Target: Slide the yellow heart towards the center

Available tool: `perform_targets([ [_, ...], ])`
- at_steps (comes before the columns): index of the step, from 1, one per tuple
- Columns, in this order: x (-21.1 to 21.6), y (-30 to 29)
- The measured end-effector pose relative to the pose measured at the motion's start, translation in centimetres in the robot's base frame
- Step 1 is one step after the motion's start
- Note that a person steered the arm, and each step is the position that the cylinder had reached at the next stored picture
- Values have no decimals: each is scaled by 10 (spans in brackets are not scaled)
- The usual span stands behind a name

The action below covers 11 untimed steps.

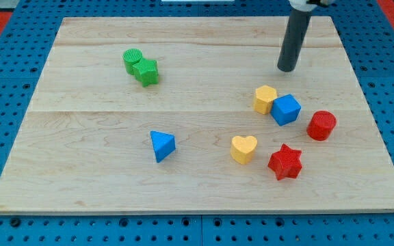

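Observation:
The yellow heart (243, 148) lies on the wooden board (101, 157) at the lower right of centre, just left of the red star (284, 162). My tip (286, 69) is at the upper right, well above the heart and a little above the yellow block (265, 99) and the blue cube (285, 109), touching none of them.
A red cylinder (321, 126) stands right of the blue cube. A blue triangle (161, 145) lies left of the heart. A green cylinder (133, 60) and a green star-like block (146, 71) touch at the upper left. Blue pegboard surrounds the board.

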<state>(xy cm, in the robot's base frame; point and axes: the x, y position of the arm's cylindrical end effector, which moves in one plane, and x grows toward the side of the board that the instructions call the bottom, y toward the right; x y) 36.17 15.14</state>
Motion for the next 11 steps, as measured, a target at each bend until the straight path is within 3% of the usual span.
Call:
perform_targets([
  [2,62,-154],
  [4,188,-152],
  [6,187,-61],
  [9,140,-74],
  [11,131,-125],
])
